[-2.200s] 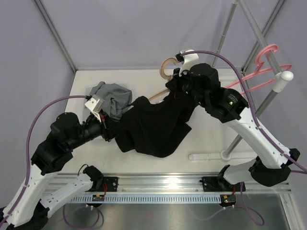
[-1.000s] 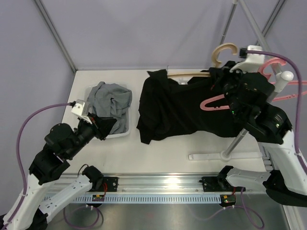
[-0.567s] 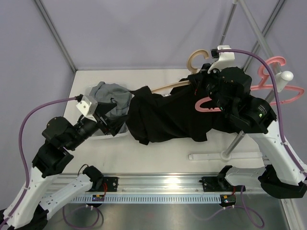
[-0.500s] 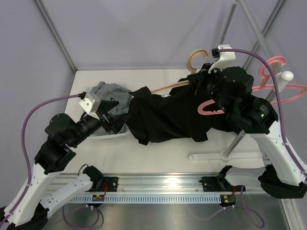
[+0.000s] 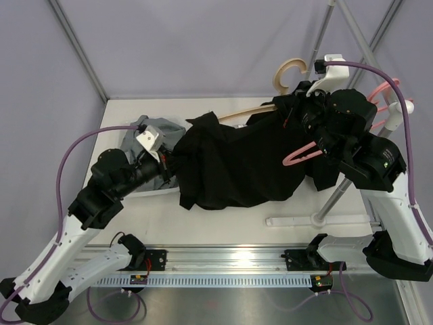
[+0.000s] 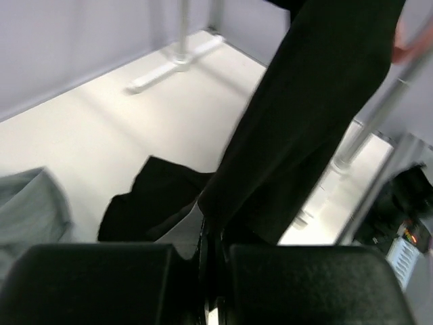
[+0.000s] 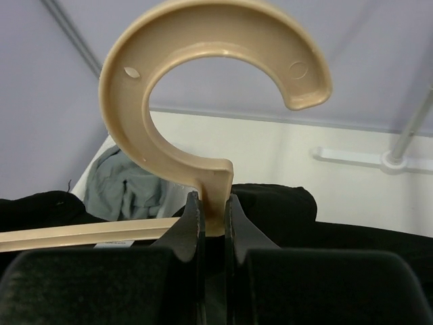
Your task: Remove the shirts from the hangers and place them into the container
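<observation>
Your black shirt [image 5: 237,162] hangs stretched above the worktop [image 5: 223,223], top end on the tan hanger [image 7: 203,101], left edge beside the container [image 5: 150,191], where the grey shirt [image 5: 154,127] lies. Left pincer [image 6: 215,233] clenched on the black hem; right pincer [image 7: 211,203] clenched on the hanger's neck. The pink hanger [image 5: 304,152] crowds the right side. Bare worktop lies along the near edge.

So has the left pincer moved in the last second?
Yes. The left pincer has gone slightly right, by the right side of the container, and is shut on the edge of the black shirt.
</observation>
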Tool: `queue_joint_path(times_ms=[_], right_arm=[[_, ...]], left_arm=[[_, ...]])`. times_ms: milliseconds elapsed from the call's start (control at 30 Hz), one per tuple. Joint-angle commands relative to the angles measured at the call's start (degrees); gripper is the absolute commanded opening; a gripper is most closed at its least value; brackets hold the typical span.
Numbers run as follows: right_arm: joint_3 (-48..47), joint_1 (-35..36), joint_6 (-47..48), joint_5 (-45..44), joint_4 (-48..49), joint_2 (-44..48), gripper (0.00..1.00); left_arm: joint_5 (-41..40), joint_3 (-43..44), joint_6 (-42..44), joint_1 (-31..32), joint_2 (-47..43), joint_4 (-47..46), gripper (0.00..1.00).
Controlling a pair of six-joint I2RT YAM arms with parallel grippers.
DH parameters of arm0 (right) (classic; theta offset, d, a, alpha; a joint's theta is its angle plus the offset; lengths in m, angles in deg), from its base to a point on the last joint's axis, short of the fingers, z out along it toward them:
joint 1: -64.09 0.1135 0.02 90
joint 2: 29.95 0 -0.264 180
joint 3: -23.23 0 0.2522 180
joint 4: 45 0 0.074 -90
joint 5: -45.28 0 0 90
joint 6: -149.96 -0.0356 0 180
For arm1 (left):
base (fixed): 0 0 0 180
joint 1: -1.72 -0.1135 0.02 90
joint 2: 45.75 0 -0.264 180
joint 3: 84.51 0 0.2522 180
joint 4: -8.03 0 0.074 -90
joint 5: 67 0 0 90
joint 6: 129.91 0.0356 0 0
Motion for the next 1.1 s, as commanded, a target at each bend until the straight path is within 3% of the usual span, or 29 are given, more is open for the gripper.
queue_joint_path(times_ms=[0,100,267,367,500,567,867,967,1067], right_arm=[[0.12,-0.17,1.68,-11.32,3.37,2.14,0.00],[2.93,-0.17,0.37,-18.18,3.81,3.46,0.00],[7.25,-0.17,-2.09,-25.13,5.93,5.13,0.00],[7.69,-0.26,-5.25,-22.09,6.89,5.74,0.00],[6.90,-0.26,-12.01,-12.76,10.04,5.93,0.00],[6.64,-0.26,-14.13,-9.34,11.11,6.19,0.00],[0.84,-0.26,-12.74,-14.86,8.74,5.93,0.00],[1.10,-0.26,-10.19,-6.45,10.67,5.14,0.00],[0.40,-0.26,-5.54,5.59,8.05,1.71,0.00]], left_arm=[[-13.96,0.18,-3.58,-0.12,-5.02,1.13,0.00],[-23.22,-1.75,-6.13,-0.03,-10.56,0.53,0.00],[-30.02,-5.45,-10.00,-0.03,-17.60,-0.97,0.00],[-25.56,-5.37,-9.82,-0.03,-16.73,-0.19,0.00],[-9.07,-6.06,-9.38,-0.03,-11.73,-1.76,0.00],[-6.21,-7.20,-9.47,-0.12,-9.26,-1.94,0.00],[-22.90,-13.80,-15.89,-0.12,-13.56,4.65,0.00],[-14.94,-15.03,-14.05,-0.12,-14.09,-0.16,0.00],[2.34,-12.58,-11.15,-0.03,-10.50,-5.35,0.02]])
